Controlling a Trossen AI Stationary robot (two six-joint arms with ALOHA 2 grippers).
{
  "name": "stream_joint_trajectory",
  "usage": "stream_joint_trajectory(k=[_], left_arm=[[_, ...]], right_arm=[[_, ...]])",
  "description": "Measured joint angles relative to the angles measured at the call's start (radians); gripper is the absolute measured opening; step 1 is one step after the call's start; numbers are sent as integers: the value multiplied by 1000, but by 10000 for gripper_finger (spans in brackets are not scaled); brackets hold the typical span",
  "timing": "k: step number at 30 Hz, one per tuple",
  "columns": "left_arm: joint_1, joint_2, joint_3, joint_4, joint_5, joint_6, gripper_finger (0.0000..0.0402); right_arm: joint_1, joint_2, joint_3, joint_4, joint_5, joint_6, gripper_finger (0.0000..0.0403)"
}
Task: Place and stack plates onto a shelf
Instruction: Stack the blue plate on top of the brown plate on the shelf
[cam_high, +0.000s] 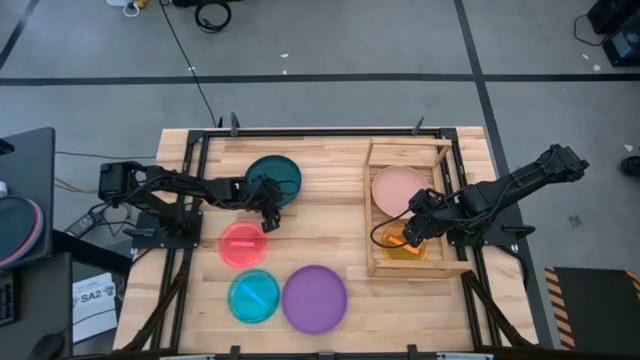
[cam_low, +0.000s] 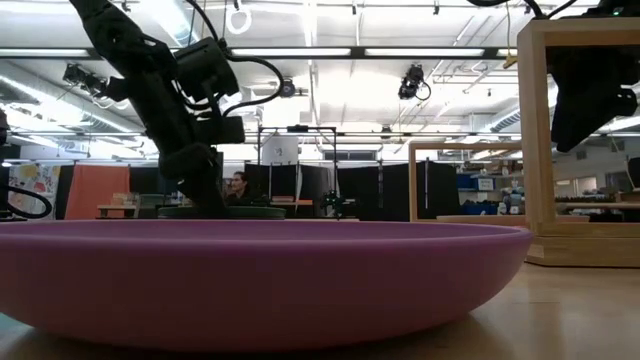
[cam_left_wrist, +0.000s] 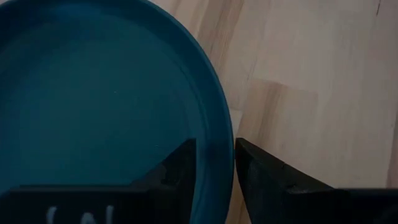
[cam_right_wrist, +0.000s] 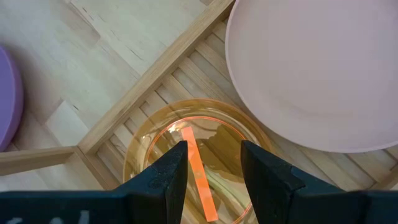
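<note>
On the left of the light-wood counter (cam_high: 330, 215), the left hand (cam_high: 269, 222) sits at the near edge of the large round dark teal plastic plate (cam_high: 277, 175). In the left wrist view its two dark fingers (cam_left_wrist: 180, 171) straddle the rim of that plate with a narrow gap, one finger over the dish and one outside it; whether they actually pinch the rim cannot be told. Just beside this hand, toward the front of the counter, lies the smaller round red-pink plastic plate (cam_high: 242, 244). In front of it rests the smaller round translucent cyan plate (cam_high: 253, 297), and touching that one on its right is the large round purple plate (cam_high: 314, 298), whose rim fills the foreground of the low view.

Farther right stands the small rectangular light-wood shelf (cam_high: 372, 215) with its slatted base and raised rails. The large round pale pink plate (cam_high: 393, 188) lies in its far half. The smaller translucent orange plate (cam_high: 392, 246) lies in its near half, close to the pink one. The right hand (cam_high: 412, 236) hovers over the orange plate with its fingers (cam_right_wrist: 165, 180) partly apart and nothing between them.
</note>
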Motion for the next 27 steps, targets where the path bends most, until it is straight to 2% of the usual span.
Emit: stream_joint_trajectory(k=[11, 27], left_arm=[[0, -2, 0, 5, -12, 3, 16], [0, -5, 21, -7, -4, -30, 17]], right_arm=[[0, 0, 0, 0, -1, 0, 154], [0, 0, 0, 28, -3, 0, 154]])
